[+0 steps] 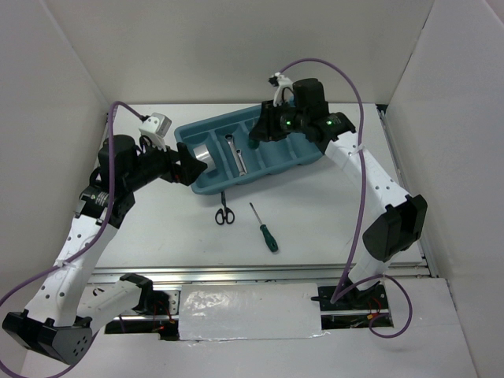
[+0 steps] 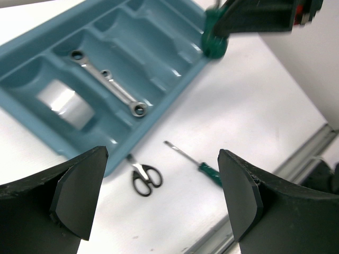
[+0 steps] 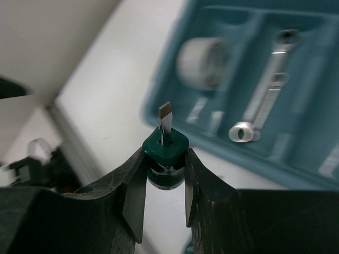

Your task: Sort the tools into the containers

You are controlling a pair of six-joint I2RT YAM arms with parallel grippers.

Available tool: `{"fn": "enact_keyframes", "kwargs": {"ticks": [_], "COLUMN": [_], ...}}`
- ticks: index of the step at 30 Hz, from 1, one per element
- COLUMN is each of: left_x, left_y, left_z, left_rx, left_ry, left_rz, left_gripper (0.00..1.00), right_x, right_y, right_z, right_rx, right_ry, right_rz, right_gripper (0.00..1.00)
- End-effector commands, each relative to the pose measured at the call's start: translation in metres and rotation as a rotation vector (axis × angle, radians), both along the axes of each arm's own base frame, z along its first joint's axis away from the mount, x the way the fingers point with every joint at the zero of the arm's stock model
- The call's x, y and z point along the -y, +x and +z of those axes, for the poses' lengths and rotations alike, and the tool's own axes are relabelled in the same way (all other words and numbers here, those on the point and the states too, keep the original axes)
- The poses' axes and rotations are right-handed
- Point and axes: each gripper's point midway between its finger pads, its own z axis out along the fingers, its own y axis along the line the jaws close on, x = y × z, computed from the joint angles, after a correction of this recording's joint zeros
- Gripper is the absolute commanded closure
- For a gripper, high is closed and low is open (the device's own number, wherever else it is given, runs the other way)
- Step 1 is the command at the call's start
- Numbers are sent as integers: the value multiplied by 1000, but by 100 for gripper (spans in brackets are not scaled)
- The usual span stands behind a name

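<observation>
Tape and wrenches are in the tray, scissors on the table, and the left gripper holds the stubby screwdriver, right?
No: the right gripper holds the stubby screwdriver, as the right wrist view shows. The left gripper is open and empty. The rest is right.

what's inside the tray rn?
Leftmost compartment: tape roll. Next: two wrenches. The other two look empty where visible; the right claw, holding a stubby screwdriver, hides part of them.
</observation>
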Motion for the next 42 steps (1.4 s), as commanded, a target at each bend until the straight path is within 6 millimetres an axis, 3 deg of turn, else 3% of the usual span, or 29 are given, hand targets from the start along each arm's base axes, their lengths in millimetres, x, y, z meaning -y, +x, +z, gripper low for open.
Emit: {"fn": "enact_keyframes", "kwargs": {"ticks": [1,2,3,4,5,6,8,9,13,15,17,18,21,22,24,27,28,29,30,31,33,35,36,42], "left_x": [-21,-23,-22,-21,-20,-22,-21,-23,-24,-23,-24,-23,-21,-21,-21,-24,-25,-28,-29,-33,-37,-40,-43,-54], "left_y": [10,11,10,11,12,13,12,12,11,8,7,6,5,5,6,8,9,10,12,13,15,17,19,24], "left_z": [-11,-17,-20,-27,-30,-33,-42,-49,-58,-60,-61,-63,-64,-65,-64,-62,-61,-62,-63,-67,-72,-78,-79,-84], "left_rx": [-38,-57,-67,-78,-81,-84,-89,-101,-103,-117,-120,-122,-122,-124,-120,-108,-102,-100,-99,-112,-121,-129,-137,-190], "left_ry": [102,116,126,140,141,144,154,162,184,194,194,192,186,187,185,183,181,190,194,198,209,208,198,172], "left_rz": [75,72,56,46,44,56,47,61,68,62,66,61,54,53,61,84,86,102,114,142,160,185,213,328], "left_gripper": [1,1,1,1,1,1,1,1,1,1,1,1,1,1,1,1,1,1,1,2,3,4,5,3], "right_x": [56,78,83,89,93,91,96,95,96,98,101,102,103,101,98,84,82,63,57,50,45,51,50,48], "right_y": [71,95,115,124,135,159,174,192,215,214,213,210,201,192,179,140,113,81,57,10,-35,-82,-109,-152], "right_z": [-21,-22,-49,-63,-73,-86,-106,-119,-155,-178,-186,-189,-183,-173,-155,-113,-116,-98,-100,-108,-125,-157,-184,-239], "right_rx": [172,229,203,182,167,158,141,147,203,183,160,144,131,127,123,100,31,25,-27,-78,-137,-185,-241,-348], "right_ry": [-226,-317,-379,-433,-467,-500,-592,-627,-749,-795,-806,-804,-791,-768,-729,-626,-639,-587,-579,-593,-604,-635,-667,-743], "right_rz": [-211,-275,-298,-303,-314,-320,-331,-353,-376,-367,-360,-348,-329,-317,-293,-252,-199,-115,-82,-7,41,82,97,66], "right_gripper": [100,100,100,100,100,100,100,100,95,91,79,64,36,25,17,21,27,30,32,34,34,34,33,28]}}
